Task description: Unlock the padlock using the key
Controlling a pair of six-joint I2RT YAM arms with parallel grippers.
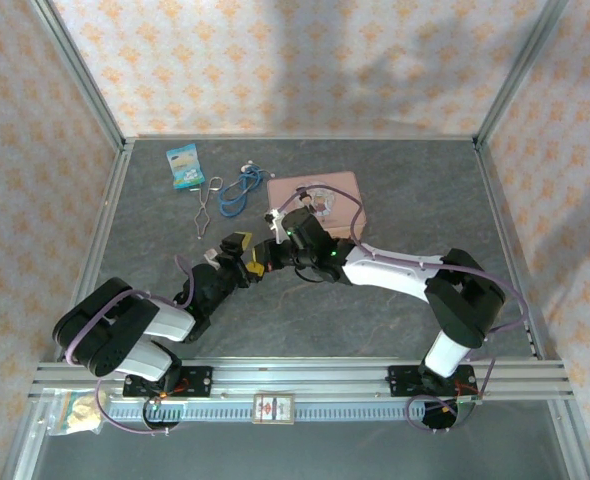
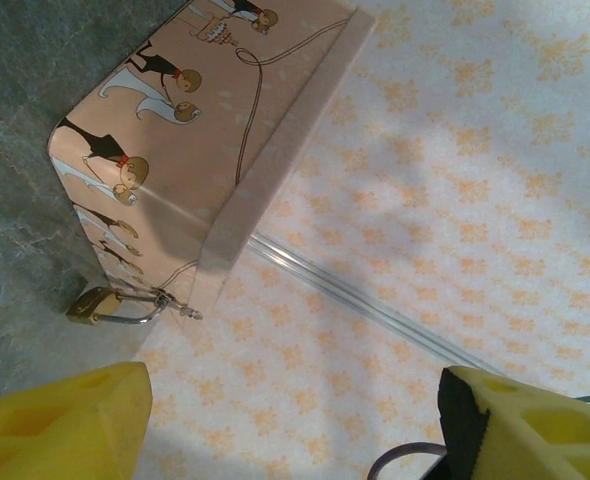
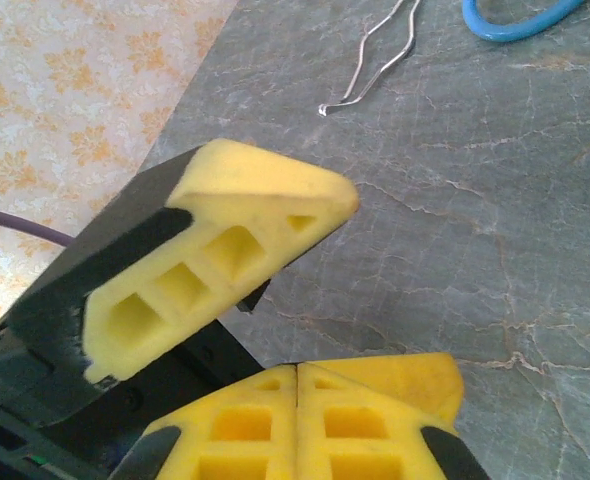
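Note:
A tiny brass padlock (image 2: 95,303) with a thin silver shackle hangs at the lower corner of the pink tin (image 2: 190,140), which is printed with cartoon figures. My left gripper (image 2: 285,410) is open wide, a short way back from that corner, with nothing between its yellow fingers (image 2: 60,425). From above, the left gripper (image 1: 245,255) is just left of the pink tin (image 1: 320,195). My right gripper (image 3: 297,368) is shut, pads pressed flat together. I cannot tell whether a key sits between them. It hovers close beside the left gripper's finger (image 3: 225,250), over the grey table.
A pair of long thin silver tongs and a blue cable (image 1: 240,190) lie left of the tin, with a blue packet (image 1: 185,165) behind them. The tongs' end (image 3: 375,60) and the blue cable (image 3: 520,20) lie ahead of the right gripper. Patterned walls enclose the table.

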